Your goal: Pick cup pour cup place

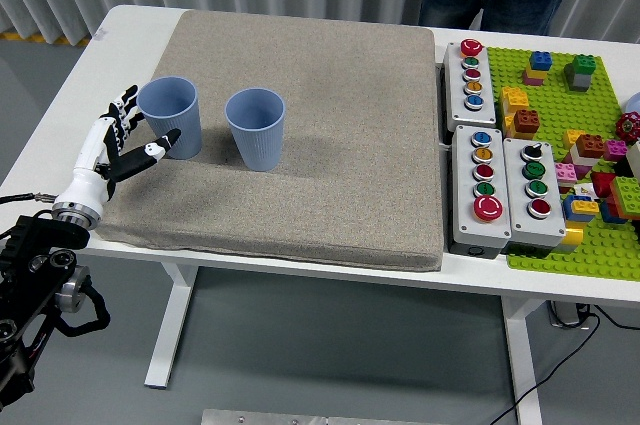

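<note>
Two blue cups stand upright on a grey mat toward the tabletop's left edge: left cup (171,117), right cup (256,129). Left hand (121,141), fingers spread, reaches beside the left cup.

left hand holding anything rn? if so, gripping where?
Nothing held. The left hand is open beside the left blue cup, thumb near its lower wall, fingers not closed on it.
</note>
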You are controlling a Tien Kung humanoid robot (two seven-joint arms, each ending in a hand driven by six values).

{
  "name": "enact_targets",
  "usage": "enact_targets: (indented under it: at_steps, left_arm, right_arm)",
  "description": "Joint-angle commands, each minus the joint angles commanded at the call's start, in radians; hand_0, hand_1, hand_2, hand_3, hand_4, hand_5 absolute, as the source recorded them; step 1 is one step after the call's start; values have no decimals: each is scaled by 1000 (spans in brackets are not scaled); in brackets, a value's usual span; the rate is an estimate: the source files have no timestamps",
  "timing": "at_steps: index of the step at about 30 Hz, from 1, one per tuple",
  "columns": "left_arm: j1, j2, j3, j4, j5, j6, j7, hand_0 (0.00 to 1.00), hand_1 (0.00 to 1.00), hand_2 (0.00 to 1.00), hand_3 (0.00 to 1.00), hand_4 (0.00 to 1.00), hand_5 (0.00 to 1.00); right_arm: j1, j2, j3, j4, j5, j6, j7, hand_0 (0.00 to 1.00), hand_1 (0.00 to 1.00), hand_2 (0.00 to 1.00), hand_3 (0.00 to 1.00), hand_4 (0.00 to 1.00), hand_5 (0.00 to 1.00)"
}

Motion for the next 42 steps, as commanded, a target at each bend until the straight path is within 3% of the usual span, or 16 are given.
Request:
enact_targets:
  at_steps: [9,24,42]
  left_arm:
    - [-13,-23,-3,22,8,10,-3,967,924,998,998,855,223]
    - [-41,-39,14,40,17,19,-5,964,922,998,998,853,226]
    - [-65,-30,44,97,-11,23,-10,963,920,998,998,856,237]
  right_arm:
    - [7,-1,-7,0,6,0,0,697,698,628,626,222,433]
    - [14,-2,-14,0,14,1,0,696,699,628,626,220,430]
    - [7,-1,-11,0,2,3,-2,696,699,628,627,222,428]
